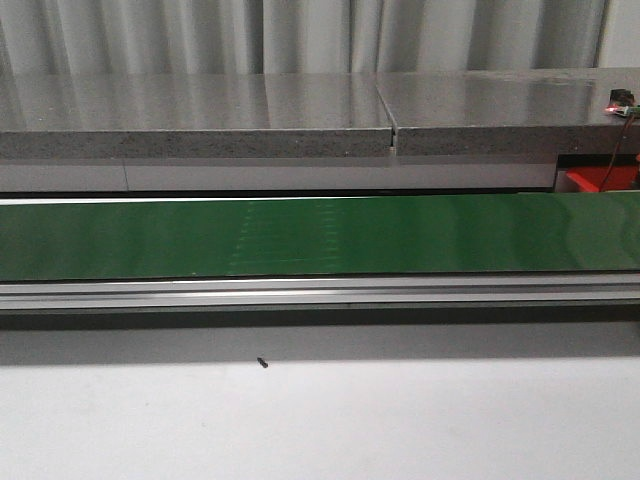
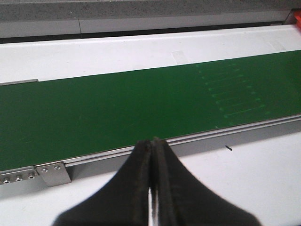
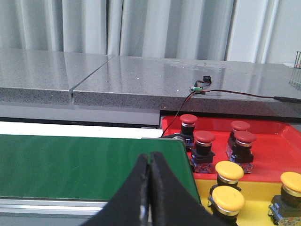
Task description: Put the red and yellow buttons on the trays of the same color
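Hovering over the bare green belt (image 2: 117,108), both the left gripper (image 2: 151,146) and right gripper (image 3: 149,160) are closed on nothing, red buttons (image 3: 204,137) and yellow buttons (image 3: 229,170) resting on matching trays.

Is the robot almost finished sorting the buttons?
Looks mostly done: four red buttons stand on the red tray, three yellow buttons on the yellow tray. Both grippers' fingers are shut, holding nothing. The green belt carries no buttons.

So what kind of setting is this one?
Probably a mock factory sorting station: a green conveyor belt, a red tray and a yellow tray holding push buttons, and a grey stone counter behind.
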`<control>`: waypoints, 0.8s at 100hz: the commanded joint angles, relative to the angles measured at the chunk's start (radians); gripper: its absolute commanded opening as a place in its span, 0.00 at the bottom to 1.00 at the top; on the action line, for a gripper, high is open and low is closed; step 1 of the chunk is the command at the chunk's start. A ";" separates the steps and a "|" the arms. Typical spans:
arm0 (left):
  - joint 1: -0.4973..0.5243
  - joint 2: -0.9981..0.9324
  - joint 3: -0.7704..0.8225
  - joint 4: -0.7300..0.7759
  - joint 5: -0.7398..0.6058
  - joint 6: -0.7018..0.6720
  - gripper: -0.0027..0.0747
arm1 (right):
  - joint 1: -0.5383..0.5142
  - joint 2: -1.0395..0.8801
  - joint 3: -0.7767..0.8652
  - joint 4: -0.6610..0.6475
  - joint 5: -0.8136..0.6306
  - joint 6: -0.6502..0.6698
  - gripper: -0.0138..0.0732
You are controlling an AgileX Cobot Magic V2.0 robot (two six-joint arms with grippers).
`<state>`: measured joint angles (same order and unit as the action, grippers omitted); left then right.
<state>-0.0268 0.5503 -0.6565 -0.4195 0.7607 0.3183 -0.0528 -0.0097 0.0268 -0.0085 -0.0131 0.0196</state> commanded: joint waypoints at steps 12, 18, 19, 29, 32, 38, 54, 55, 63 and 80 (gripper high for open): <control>-0.008 0.000 -0.027 -0.025 -0.058 -0.006 0.01 | -0.006 -0.021 -0.016 -0.001 -0.085 0.000 0.09; -0.008 0.000 -0.027 -0.025 -0.058 -0.006 0.01 | -0.006 -0.021 -0.016 -0.001 -0.085 0.000 0.09; -0.008 0.000 -0.027 -0.025 -0.058 -0.006 0.01 | -0.006 -0.021 -0.016 -0.001 -0.085 0.000 0.09; -0.008 0.000 -0.027 -0.025 -0.058 -0.006 0.01 | -0.006 -0.021 -0.016 -0.001 -0.085 0.000 0.09; -0.008 0.000 -0.027 -0.025 -0.058 -0.006 0.01 | -0.006 -0.021 -0.016 -0.001 -0.085 0.000 0.09; -0.008 0.000 -0.027 -0.025 -0.058 -0.006 0.01 | -0.006 -0.021 -0.016 -0.001 -0.085 0.000 0.09; -0.008 0.000 -0.027 -0.025 -0.058 -0.006 0.01 | -0.006 -0.021 -0.016 -0.001 -0.085 0.000 0.09; -0.008 0.000 -0.027 -0.025 -0.058 -0.006 0.01 | -0.006 -0.021 -0.016 -0.001 -0.085 0.000 0.09; -0.008 0.000 -0.027 -0.025 -0.058 -0.006 0.01 | -0.006 -0.021 -0.016 -0.001 -0.085 0.000 0.09; -0.009 -0.020 -0.022 0.036 -0.115 -0.006 0.01 | -0.006 -0.021 -0.016 -0.001 -0.085 0.000 0.09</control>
<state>-0.0268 0.5434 -0.6565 -0.3985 0.7500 0.3183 -0.0528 -0.0097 0.0268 -0.0071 -0.0149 0.0196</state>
